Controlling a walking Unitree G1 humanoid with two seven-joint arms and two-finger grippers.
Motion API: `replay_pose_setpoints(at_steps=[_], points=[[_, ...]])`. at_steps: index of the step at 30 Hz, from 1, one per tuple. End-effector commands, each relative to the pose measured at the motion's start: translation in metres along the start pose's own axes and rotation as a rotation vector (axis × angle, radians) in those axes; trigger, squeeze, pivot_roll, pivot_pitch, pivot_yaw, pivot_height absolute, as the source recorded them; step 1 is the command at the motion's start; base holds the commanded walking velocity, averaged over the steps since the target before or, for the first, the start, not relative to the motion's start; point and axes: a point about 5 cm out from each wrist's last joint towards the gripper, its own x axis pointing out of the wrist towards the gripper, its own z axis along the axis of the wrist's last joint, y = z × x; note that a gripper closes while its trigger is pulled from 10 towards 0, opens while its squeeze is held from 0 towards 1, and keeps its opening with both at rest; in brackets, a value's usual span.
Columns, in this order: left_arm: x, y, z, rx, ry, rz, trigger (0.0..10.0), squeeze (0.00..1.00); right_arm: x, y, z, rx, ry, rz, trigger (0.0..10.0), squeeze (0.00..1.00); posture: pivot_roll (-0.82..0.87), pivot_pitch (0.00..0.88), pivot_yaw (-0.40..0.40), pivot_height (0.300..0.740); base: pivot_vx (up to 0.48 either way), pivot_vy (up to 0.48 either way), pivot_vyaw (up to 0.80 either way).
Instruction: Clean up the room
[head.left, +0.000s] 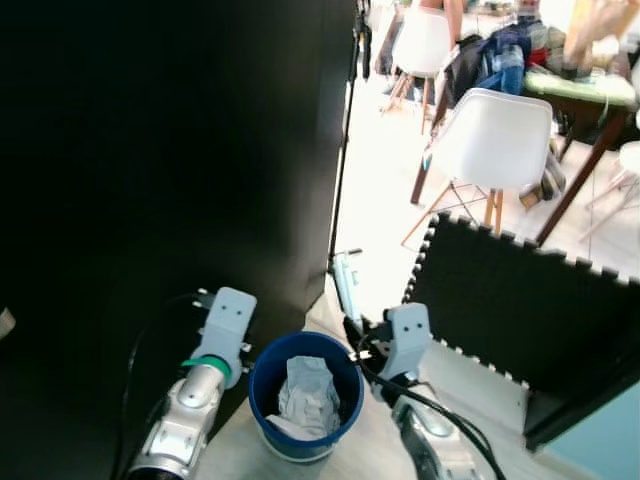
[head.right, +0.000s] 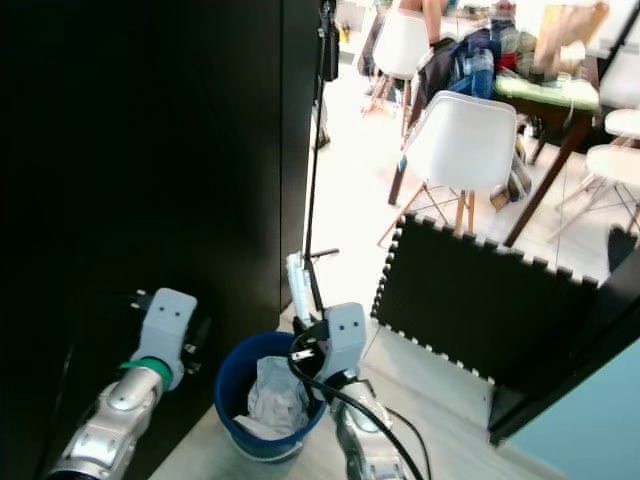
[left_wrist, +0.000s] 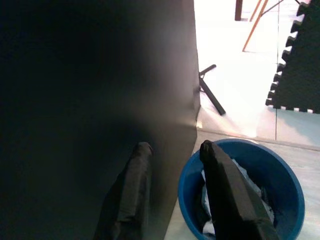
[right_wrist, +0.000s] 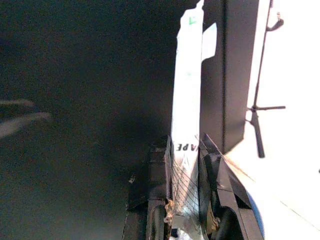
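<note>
A blue bin (head.left: 268, 372) stands on the floor just in front of me, with crumpled white paper (head.left: 308, 392) inside it. My right gripper (right_wrist: 182, 143) is shut on a long flat white packet (right_wrist: 187, 90) with printed letters. The packet (head.left: 346, 283) sticks up beside the bin's far right rim. My left gripper (left_wrist: 172, 148) is open with nothing between its fingers. It hovers at the bin's left rim (left_wrist: 186, 172), close against the black panel. The left wrist (head.left: 226, 318) is to the left of the bin.
A tall black panel (head.left: 170, 150) fills the left side. A thin black stand pole (head.left: 343, 150) rises behind the bin. A black foam mat (head.left: 510, 300) lies at the right. Further off are white chairs (head.left: 495, 135) and a table (head.left: 585, 95) piled with clothes.
</note>
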Motion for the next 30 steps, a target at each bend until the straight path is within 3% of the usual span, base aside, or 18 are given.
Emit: replay_pose_setpoints(at_steps=[1, 10, 14, 20, 24, 28, 30], points=[[0.000, -0.007, -0.002, -0.009, 0.012, -0.039, 10.0, 0.00, -0.004, -0.010, -0.003, -0.007, 0.018, -0.053, 10.0, 0.00, -0.10, 0.053, 0.081, 0.731, 0.442, 0.000, 0.00], [-0.001, -0.009, -0.003, -0.006, 0.014, -0.058, 10.0, 0.00, -0.002, -0.010, -0.004, -0.012, 0.016, -0.061, 10.0, 0.00, -0.09, 0.055, 0.083, 0.731, 0.439, 0.000, 0.00], [-0.002, -0.009, -0.006, 0.004, 0.026, -0.071, 10.0, 0.00, 0.000, 0.005, -0.009, -0.022, 0.037, 0.042, 10.0, 0.00, -0.09, 0.058, 0.083, 0.731, 0.168, 0.000, 0.00], [-0.012, -0.018, -0.016, 0.089, 0.047, -0.246, 10.0, 0.00, 0.000, 0.011, -0.017, -0.082, 0.080, 0.075, 10.0, 0.00, -0.09, 0.062, 0.084, 0.731, 0.000, 0.000, 0.00], [-0.039, -0.022, -0.037, 0.143, 0.146, -0.492, 10.0, 0.00, 0.004, 0.016, -0.030, -0.141, 0.160, 0.108, 10.0, 0.00, -0.07, 0.071, 0.085, 0.731, 0.000, 0.000, 0.00], [-0.043, -0.021, -0.041, 0.146, 0.166, -0.501, 10.0, 0.00, 0.004, 0.019, -0.036, -0.163, 0.201, 0.131, 10.0, 0.00, -0.07, 0.075, 0.084, 0.731, 0.000, 0.000, 0.00], [-0.044, -0.020, -0.042, 0.145, 0.170, -0.486, 10.0, 0.00, 0.002, 0.021, -0.046, -0.189, 0.272, 0.164, 10.0, 0.00, -0.06, 0.080, 0.082, 0.731, 0.000, 0.000, 0.00]])
